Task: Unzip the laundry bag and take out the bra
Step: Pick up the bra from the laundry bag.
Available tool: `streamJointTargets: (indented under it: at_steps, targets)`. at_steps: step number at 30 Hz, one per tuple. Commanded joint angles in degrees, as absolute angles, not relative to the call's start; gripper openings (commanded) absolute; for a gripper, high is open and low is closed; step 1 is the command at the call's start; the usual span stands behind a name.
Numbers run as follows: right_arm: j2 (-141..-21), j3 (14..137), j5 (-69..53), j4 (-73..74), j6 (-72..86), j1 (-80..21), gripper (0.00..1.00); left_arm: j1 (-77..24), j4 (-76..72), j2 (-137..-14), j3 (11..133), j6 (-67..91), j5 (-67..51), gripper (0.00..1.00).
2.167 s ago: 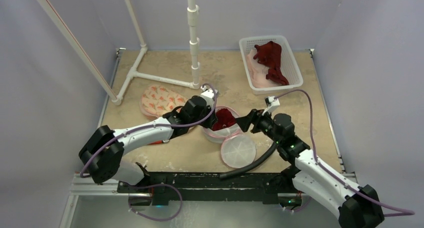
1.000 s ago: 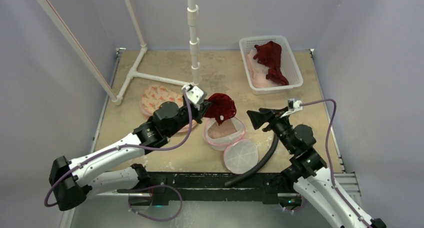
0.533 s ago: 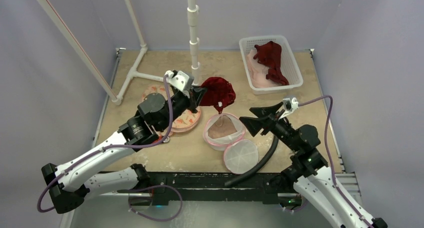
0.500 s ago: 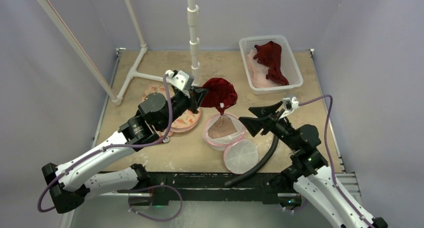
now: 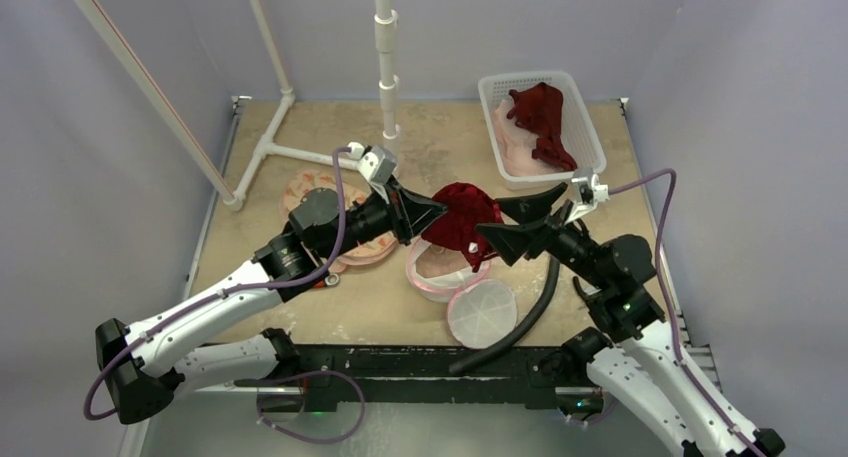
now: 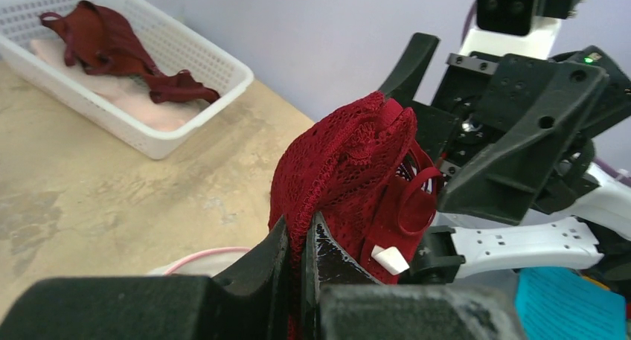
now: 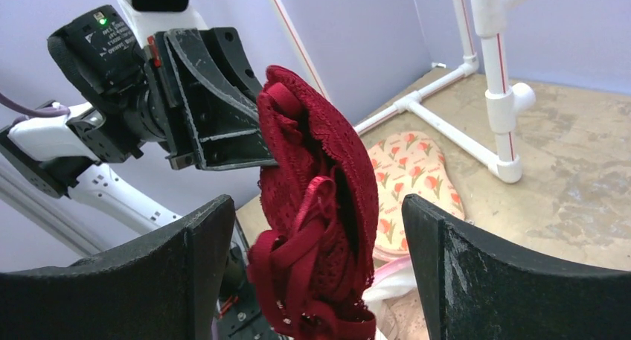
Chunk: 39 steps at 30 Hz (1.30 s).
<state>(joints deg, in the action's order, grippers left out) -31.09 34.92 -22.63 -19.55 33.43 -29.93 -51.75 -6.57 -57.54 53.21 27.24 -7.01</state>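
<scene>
Bra (image 5: 462,214), dark red lace, is off the desk (image 5: 440,142) and in the air, pinched at one edge by the left end effector (image 5: 432,213), whose fingers (image 6: 294,243) are pressed together on the fabric. The cups bunch upward from the grip, and the straps and a small white tag hang loose below.

Laundry bag (image 5: 418,277), round with a pink rim, lies directly under the bra. It is open, and its circular mesh flap (image 5: 478,312) is folded out toward the near edge.

Right end effector (image 5: 489,227) has its fingers (image 7: 186,273) spread wide apart. The bra hangs in the gap between them in the right wrist view. Whether either finger touches the lace, I cannot tell.

Second round bag with a floral print (image 5: 305,189) lies flat left of the open one, partly under the left arm. White basket (image 5: 592,127) at the far right corner holds another dark red garment on something pale pink. White pipe stand (image 5: 385,67) is at the far left.
</scene>
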Motion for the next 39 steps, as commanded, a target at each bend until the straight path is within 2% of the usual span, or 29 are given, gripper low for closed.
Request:
streamJointTargets:
  at_steps: [1,8,11,18,21,30,31,34,35,36,39]
  targets:
    - [-33.19,37.50,-25.74,-19.38,33.64,-29.70,0.85,-51.40,-13.77,-56.27,51.36,30.40,-11.48,0.00]
    - [-35.25,37.99,-33.72,-22.01,33.77,-29.71,0.73,-51.41,-14.71,-56.45,51.50,30.80,-11.85,0.00]
    - [-35.63,37.84,-34.63,-21.77,34.25,-29.72,0.60,-51.39,-15.01,-56.89,51.59,30.72,-11.58,0.00]
    - [-36.14,37.83,-33.99,-20.87,33.92,-29.71,0.27,-51.39,-14.95,-57.07,50.96,30.74,-10.18,0.00]
    - [-36.45,38.05,-32.88,-20.19,33.58,-29.75,0.01,-51.41,-13.56,-56.83,50.84,30.04,-8.02,0.00]
    - [-37.15,39.88,-30.36,-17.92,31.87,-29.70,0.00,-51.38,-10.63,-55.04,50.08,29.27,-3.36,0.16]
    - [-37.25,40.15,-30.06,-17.78,31.75,-29.71,0.00,-51.38,-10.49,-54.95,49.93,29.31,-3.00,0.21]
    - [-37.02,40.75,-28.09,-17.32,31.75,-29.69,0.00,-51.38,-9.83,-54.61,49.74,29.88,-1.31,0.46]
    - [-36.77,40.97,-27.11,-16.97,31.64,-29.69,0.00,-51.37,-9.34,-54.52,49.81,30.01,-0.53,0.51]
    - [-36.68,41.34,-26.01,-16.59,31.43,-29.73,0.00,-51.44,-8.89,-54.33,49.94,30.28,-0.15,0.55]
    - [-36.28,42.73,-21.14,-14.68,30.82,-29.71,0.00,-51.33,-6.87,-52.99,50.09,30.95,4.33,0.60]
